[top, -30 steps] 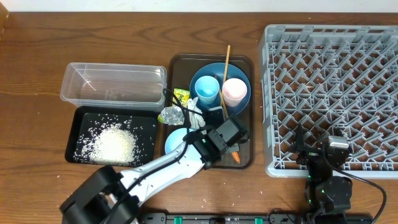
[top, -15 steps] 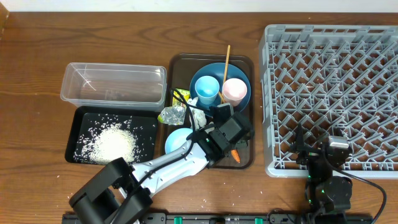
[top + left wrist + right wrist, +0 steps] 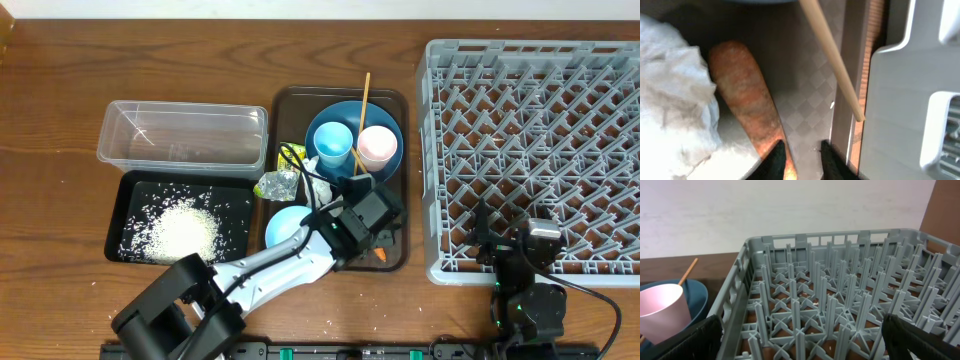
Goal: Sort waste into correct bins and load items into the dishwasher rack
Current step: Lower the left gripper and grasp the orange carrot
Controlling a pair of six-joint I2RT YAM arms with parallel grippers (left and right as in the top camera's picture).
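Left end effector [image 3: 802, 161] hangs slightly parted, empty, by the carrot [image 3: 746, 100]; widen, straddle its middle — clear of tissue [image 3: 670, 90] and chopstick [image 3: 833, 65].

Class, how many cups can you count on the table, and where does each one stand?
2. The blue cup and the pink cup stand side by side on the blue plate in the brown tray, with the blue one on the overhead view's left. More could be hidden.
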